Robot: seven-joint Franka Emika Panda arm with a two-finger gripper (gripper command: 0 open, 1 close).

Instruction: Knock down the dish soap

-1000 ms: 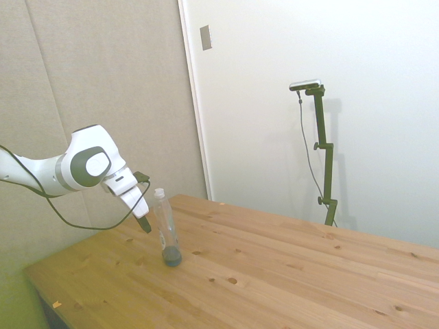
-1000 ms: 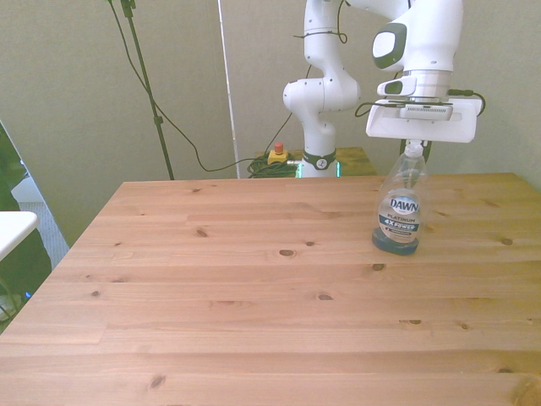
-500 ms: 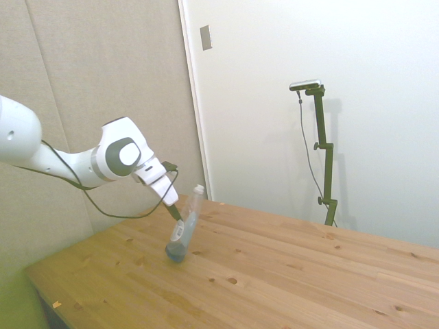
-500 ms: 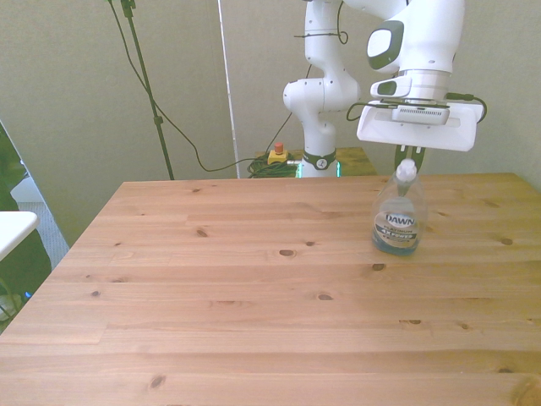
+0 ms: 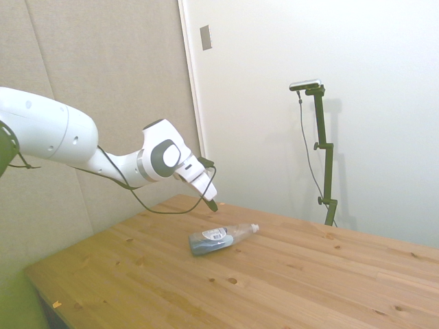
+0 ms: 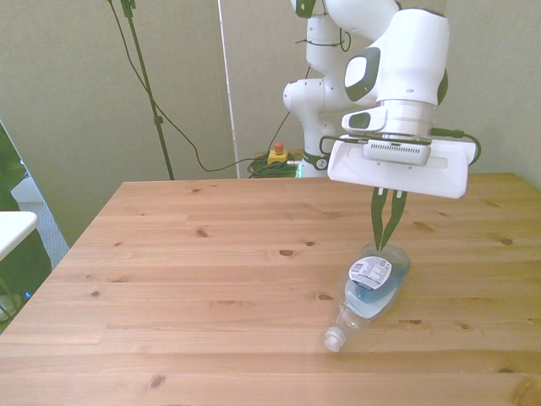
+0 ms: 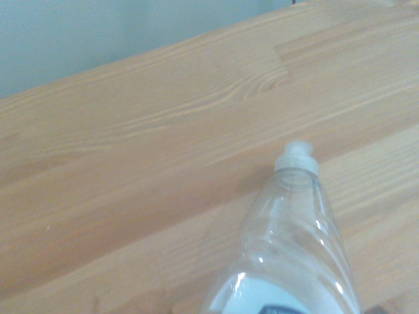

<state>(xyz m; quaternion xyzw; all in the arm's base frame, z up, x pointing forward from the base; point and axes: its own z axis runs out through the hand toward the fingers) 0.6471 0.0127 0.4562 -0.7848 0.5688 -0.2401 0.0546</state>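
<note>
The dish soap [image 5: 219, 238] lies on its side on the wooden table [image 5: 309, 274], white cap toward the side view's right. From the front, the dish soap [image 6: 372, 283] has its cap toward the camera and blue liquid pooled at its base. My gripper [image 6: 385, 245] hangs just above the bottle's base end, fingers together and holding nothing. In the side view the gripper [image 5: 213, 204] is a little above and behind the bottle. The wrist view shows the bottle's clear neck and cap [image 7: 296, 160] close by.
The bottle rests toward the front view's right on the table [image 6: 211, 279]. Behind the far edge stand the robot base [image 6: 319, 101] and a small yellow box with a red button [image 6: 277, 152]. A white object [image 6: 13, 228] shows at the left edge.
The bottle went from upright, through a tilt, to lying flat on the table. My gripper swept forward over where it stood and now hangs above its base.
</note>
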